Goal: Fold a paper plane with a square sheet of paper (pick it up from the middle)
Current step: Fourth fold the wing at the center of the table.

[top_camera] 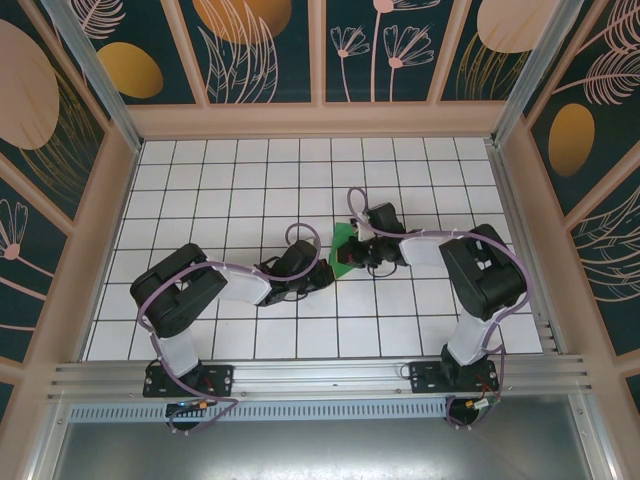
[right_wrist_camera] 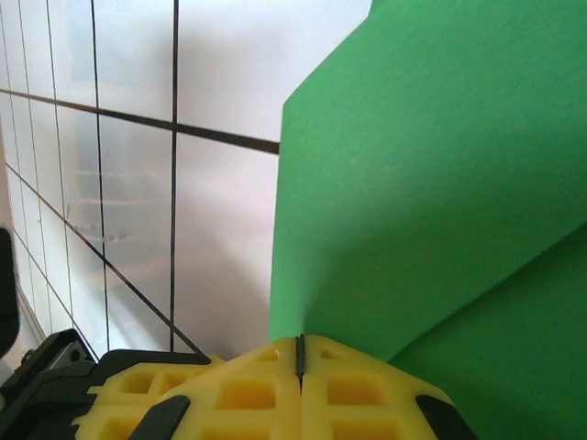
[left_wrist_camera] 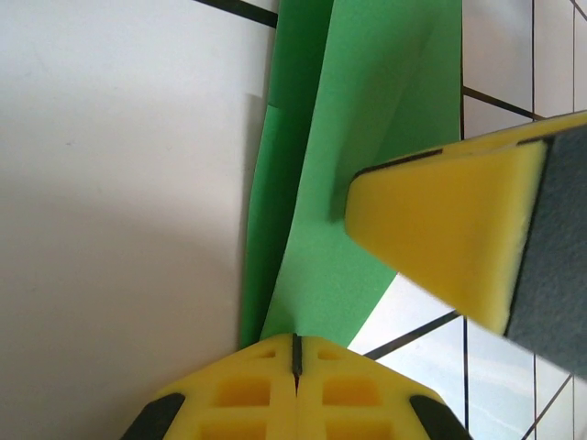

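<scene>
The green sheet of paper (top_camera: 343,243) is folded into overlapping layers and sits between my two grippers near the middle of the white grid table (top_camera: 230,190). In the left wrist view it (left_wrist_camera: 367,137) runs up from my left gripper (left_wrist_camera: 296,341), whose yellow jaws are pressed together on its near edge. A yellow finger of the right gripper (left_wrist_camera: 449,238) sits on the paper's right side. In the right wrist view the right gripper (right_wrist_camera: 300,341) is shut on the edge of a green flap (right_wrist_camera: 431,183), held off the table. From above, the left gripper (top_camera: 326,272) and right gripper (top_camera: 352,256) nearly meet.
Wooden walls (top_camera: 320,122) with flower panels close in the table at the back and both sides. An aluminium rail (top_camera: 320,375) carrying both arm bases runs along the near edge. Bare grid tiles lie all around the paper.
</scene>
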Available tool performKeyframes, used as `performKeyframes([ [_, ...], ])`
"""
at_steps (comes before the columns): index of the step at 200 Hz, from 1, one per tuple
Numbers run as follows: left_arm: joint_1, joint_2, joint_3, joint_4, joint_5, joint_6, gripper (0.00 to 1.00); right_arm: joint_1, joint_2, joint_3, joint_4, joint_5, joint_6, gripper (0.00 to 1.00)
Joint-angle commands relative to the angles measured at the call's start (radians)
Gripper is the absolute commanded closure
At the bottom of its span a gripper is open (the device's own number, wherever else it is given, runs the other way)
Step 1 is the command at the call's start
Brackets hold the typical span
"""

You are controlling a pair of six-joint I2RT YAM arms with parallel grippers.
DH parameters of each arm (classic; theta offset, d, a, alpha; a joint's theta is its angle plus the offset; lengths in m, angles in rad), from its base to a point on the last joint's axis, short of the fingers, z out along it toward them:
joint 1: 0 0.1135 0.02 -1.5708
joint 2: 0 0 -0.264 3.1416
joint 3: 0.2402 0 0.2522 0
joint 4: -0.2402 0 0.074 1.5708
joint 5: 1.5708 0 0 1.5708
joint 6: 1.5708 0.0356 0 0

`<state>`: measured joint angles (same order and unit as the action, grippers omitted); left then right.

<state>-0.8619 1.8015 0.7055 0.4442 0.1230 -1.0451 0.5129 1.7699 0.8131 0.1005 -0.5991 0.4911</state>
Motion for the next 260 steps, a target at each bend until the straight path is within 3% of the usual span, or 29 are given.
performKeyframes([
  [1,0.0,0.013,-0.031,-0.076,0.009,-0.006,1.0,0.026,0.004,0.017,-0.017,0.016,-0.026,1.0],
  [64,-0.001,0.007,-0.049,-0.08,0.016,-0.013,1.0,0.005,0.099,0.054,-0.062,0.04,-0.055,1.0],
  [141,0.0,-0.007,-0.115,-0.078,0.044,-0.018,1.0,-0.198,0.216,0.201,-0.094,0.048,-0.097,1.0],
  [167,0.001,-0.01,-0.116,-0.079,0.047,-0.007,1.0,-0.226,0.234,0.244,-0.096,0.042,-0.101,1.0],
  [203,0.001,-0.074,-0.073,-0.097,0.001,0.053,1.0,-0.199,0.233,0.21,-0.087,-0.003,-0.09,1.0],
  [260,0.027,-0.11,0.017,-0.059,-0.064,0.094,0.99,-0.053,0.14,0.111,-0.094,-0.048,-0.067,1.0],
])
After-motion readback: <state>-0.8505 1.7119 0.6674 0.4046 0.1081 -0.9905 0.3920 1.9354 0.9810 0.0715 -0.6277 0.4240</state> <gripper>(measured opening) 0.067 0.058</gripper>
